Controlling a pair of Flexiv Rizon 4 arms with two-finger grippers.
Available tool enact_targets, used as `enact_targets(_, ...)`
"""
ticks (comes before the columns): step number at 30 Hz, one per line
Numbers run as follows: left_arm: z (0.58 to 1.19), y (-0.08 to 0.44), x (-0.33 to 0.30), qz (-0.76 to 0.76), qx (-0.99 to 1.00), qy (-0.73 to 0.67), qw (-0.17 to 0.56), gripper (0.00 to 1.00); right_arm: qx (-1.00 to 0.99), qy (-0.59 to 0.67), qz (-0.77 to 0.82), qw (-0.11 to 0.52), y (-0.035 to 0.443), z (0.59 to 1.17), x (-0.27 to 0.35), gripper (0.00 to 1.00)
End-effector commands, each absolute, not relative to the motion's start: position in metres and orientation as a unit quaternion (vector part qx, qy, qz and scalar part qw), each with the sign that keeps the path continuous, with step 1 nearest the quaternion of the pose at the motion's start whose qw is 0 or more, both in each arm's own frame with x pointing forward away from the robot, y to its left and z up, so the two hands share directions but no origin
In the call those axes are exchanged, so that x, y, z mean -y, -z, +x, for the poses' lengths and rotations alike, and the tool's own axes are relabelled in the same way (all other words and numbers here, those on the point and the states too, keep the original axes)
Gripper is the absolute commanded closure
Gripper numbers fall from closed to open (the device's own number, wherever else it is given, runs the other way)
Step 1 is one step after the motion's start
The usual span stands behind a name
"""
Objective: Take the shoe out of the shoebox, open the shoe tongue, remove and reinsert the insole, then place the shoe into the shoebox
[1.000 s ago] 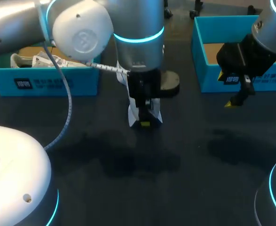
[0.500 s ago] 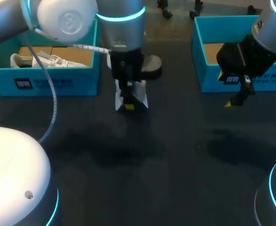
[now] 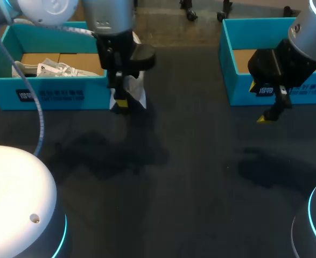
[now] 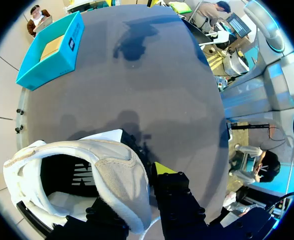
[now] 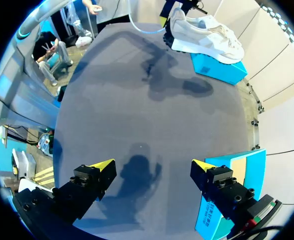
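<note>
Over the dark tabletop [image 3: 190, 177], the left-hand open blue cardboard shoebox [image 3: 50, 95] lies just left of your left claw [image 3: 121, 102], which is clamped on the heel collar of the white lace-up trainer [image 3: 132, 92]. The trainer hangs beside the box's end wall, toe pointing away. Your right claw [image 5: 152, 165] gapes empty, well apart.

At upper left, the left box [image 3: 1, 88] bore a front label [image 3: 50, 95] of white print, as did the right box [image 3: 238, 91] at upper right. Both were partly legible.
</note>
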State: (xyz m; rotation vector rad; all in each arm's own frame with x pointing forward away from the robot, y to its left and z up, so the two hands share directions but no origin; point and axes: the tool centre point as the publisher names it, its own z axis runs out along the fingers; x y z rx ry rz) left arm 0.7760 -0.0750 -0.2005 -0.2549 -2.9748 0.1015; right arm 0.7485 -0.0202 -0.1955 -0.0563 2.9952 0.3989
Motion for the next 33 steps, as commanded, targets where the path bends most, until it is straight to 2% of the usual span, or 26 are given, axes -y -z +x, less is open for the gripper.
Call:
enact_targets(1,0.787,0.2,0.05,-0.085,0.992,-0.053,0.08,1.0,-0.989,-0.131,-0.018,0.06,0.196,0.749,0.02,0.0)
enact_targets(33,0.887,0.191,-0.125,-0.093,0.99,-0.077,0.078,1.0,-0.989,-0.131,-0.018,0.06,0.196,0.749,0.02,0.0)
